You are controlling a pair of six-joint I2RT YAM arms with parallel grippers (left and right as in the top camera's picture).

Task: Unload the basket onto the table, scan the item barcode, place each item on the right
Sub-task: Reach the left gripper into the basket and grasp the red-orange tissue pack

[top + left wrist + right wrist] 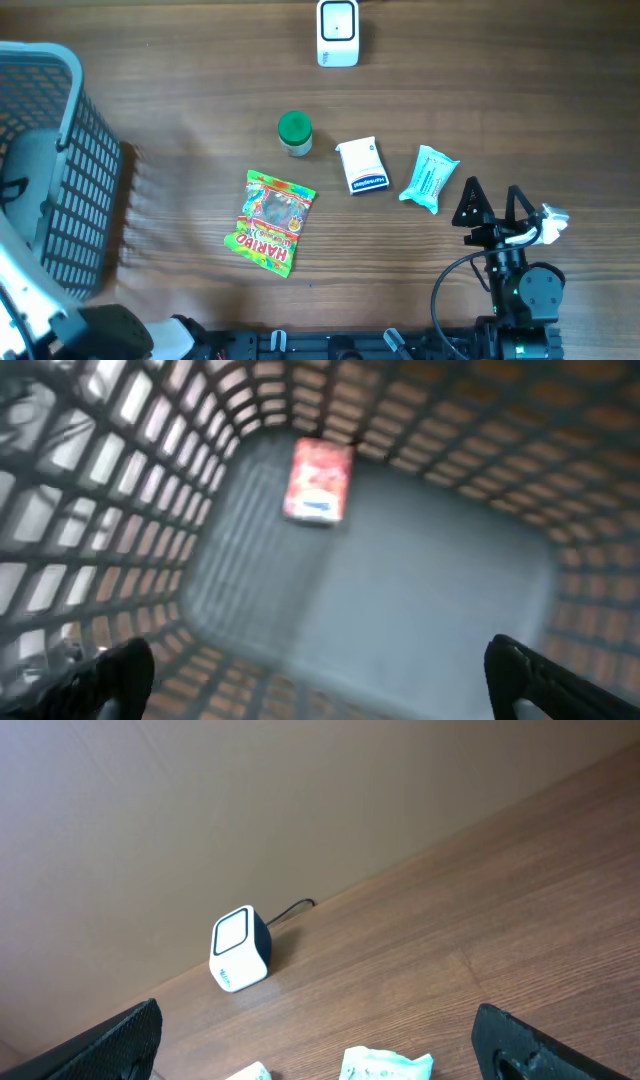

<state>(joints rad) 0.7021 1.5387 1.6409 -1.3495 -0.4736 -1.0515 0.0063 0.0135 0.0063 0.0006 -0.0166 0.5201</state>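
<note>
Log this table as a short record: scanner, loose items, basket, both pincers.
scanner: white cube-shaped barcode scanner, at the table's far edge
items on table: green-lidded small jar; white-and-blue paper packet; teal plastic wipes pack; colourful gummy-sweets bag
basket: grey plastic mesh basket, at the left; red packet lying on its floor
left pincer: open, empty, pointing into the basket
right pincer: open, empty, beside the wipes pack, not touching it
</note>
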